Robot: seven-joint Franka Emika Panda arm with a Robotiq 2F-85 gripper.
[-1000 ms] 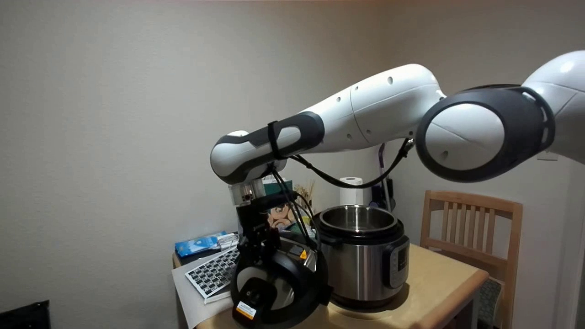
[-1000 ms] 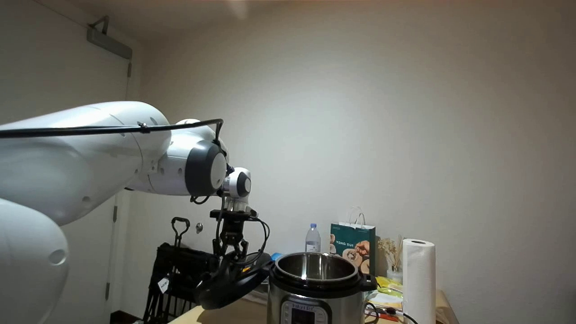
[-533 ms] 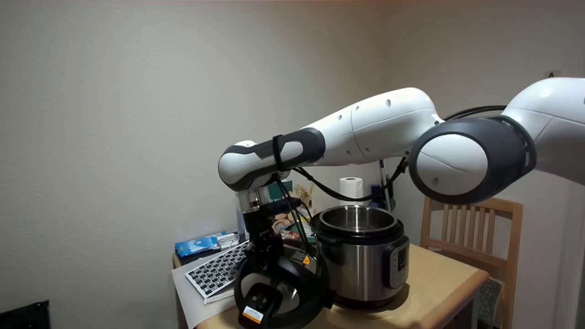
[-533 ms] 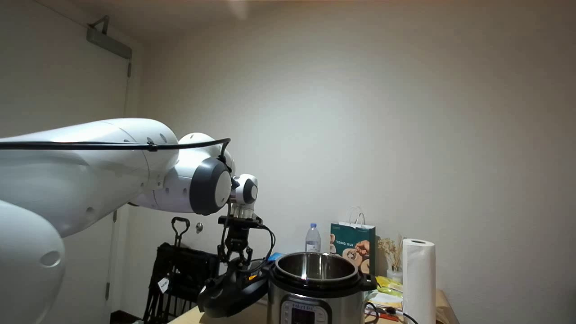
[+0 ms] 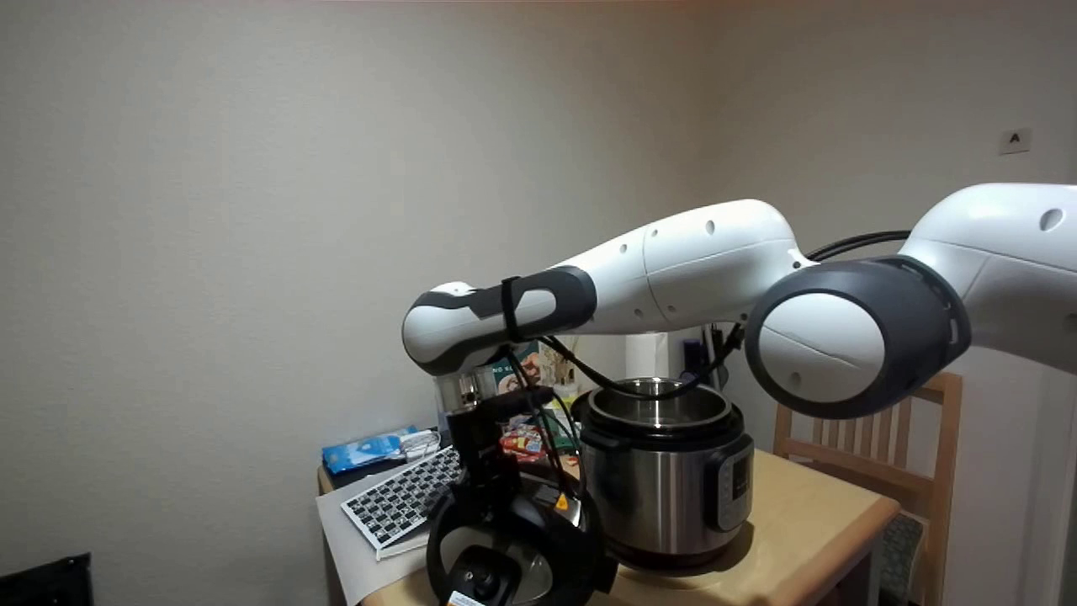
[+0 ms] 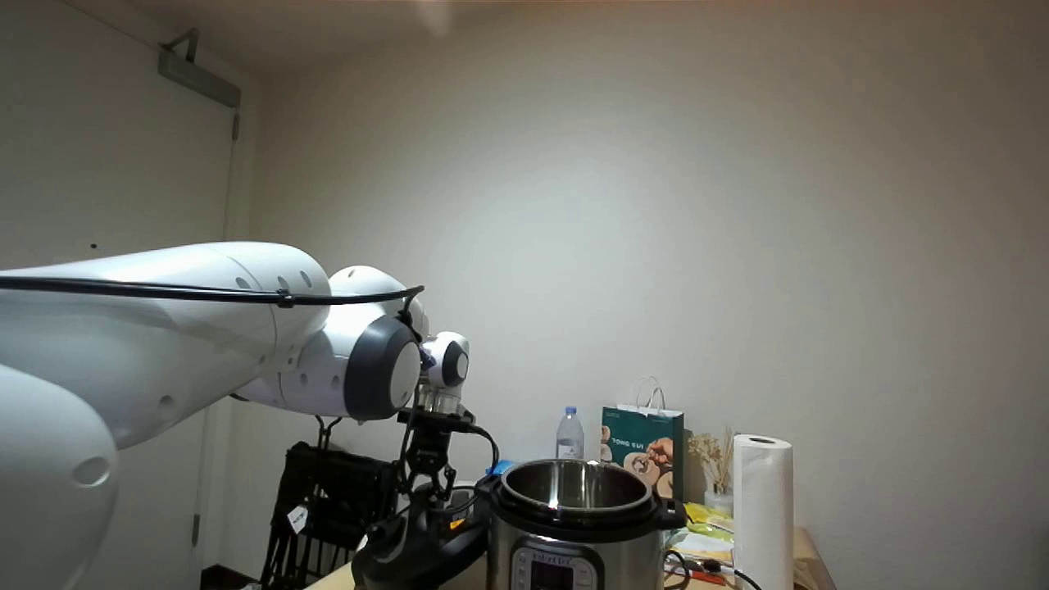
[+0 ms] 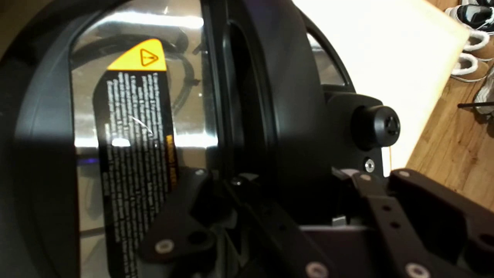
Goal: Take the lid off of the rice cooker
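Observation:
The round black lid (image 5: 575, 551) with steel panels is off the rice cooker and beside it, low over the table; it also shows in an exterior view (image 6: 422, 547). The lid looks tilted, and I cannot tell whether it touches the table. The steel rice cooker (image 5: 644, 497) stands upright with its top open, inner pot visible; it shows in both exterior views (image 6: 631, 557). My gripper (image 6: 426, 492) is on top of the lid. In the wrist view its fingers (image 7: 291, 179) are on both sides of the lid's black handle, shut on it; the contact is dark.
On the wooden table (image 5: 799, 513) lie a black-and-white checkered board (image 5: 400, 497) and a blue packet (image 5: 362, 453). A paper towel roll (image 6: 762, 512), green bag (image 6: 643, 447) and bottle (image 6: 569, 434) stand behind the cooker. A chair (image 5: 942, 454) is at the table's side.
The arm has come down, and the gripper has lowered the lid beside the cooker, shifting slightly toward the cooker at first. The cooker has not moved.

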